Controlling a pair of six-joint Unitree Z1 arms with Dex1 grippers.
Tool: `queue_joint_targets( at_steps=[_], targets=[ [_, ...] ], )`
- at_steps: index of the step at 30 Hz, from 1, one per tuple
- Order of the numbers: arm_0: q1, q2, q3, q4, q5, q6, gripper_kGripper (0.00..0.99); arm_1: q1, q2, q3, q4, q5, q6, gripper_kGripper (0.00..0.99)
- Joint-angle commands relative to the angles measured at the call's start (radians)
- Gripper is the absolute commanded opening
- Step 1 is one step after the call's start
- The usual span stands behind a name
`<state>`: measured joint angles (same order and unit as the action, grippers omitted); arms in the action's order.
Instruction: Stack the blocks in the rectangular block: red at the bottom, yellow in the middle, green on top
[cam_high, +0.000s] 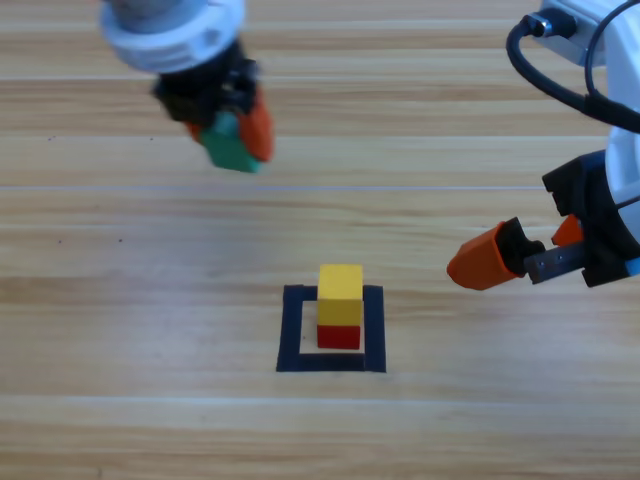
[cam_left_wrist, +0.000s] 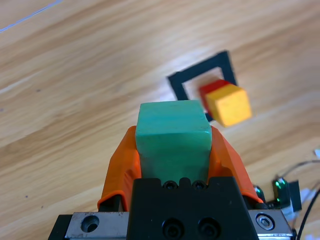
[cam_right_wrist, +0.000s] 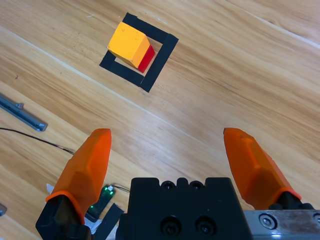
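Note:
The yellow cube sits on the red cube inside the black tape square. In the left wrist view the same stack, yellow cube over red cube, stands in the tape square ahead. My left gripper hangs above the table at the upper left, shut on the green cube, which fills the jaws in its wrist view. My right gripper waits open at the right, with nothing between its jaws; it looks down on the yellow cube.
A black cable loops off the right arm at the top right. The right wrist view shows a metal rail and thin wires lying on the wood at its left.

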<state>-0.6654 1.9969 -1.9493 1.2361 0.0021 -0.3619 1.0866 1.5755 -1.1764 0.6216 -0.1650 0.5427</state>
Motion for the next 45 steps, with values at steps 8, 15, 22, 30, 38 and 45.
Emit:
queue_joint_targets(
  at_steps=[8, 15, 22, 30, 38, 45],
  targets=[
    [-0.212, 0.151, -0.112, 0.042, -0.02, -0.028, 0.0, -0.025, 0.057, 0.021, 0.018, -0.011, -0.003, 0.985],
    [-0.214, 0.154, -0.126, 0.065, -0.01, -0.242, 0.0, -0.025, 0.058, 0.021, 0.018, -0.011, -0.003, 0.985],
    [-0.258, 0.175, -0.128, 0.089, 0.076, -0.46, 0.0, -0.025, 0.058, 0.021, 0.02, -0.005, -0.007, 0.986],
    [-0.293, 0.226, -0.143, 0.098, 0.147, -0.546, 0.0, -0.025, 0.061, 0.023, 0.021, -0.008, -0.01, 0.986],
    [-0.293, 0.276, -0.201, 0.126, 0.147, -0.54, 0.0, -0.025, 0.066, 0.024, 0.032, -0.022, -0.012, 0.99],
    [-0.293, 0.304, -0.238, 0.135, 0.138, -0.535, 0.0, -0.025, 0.07, 0.024, 0.035, -0.024, -0.012, 0.99]
  ],
)
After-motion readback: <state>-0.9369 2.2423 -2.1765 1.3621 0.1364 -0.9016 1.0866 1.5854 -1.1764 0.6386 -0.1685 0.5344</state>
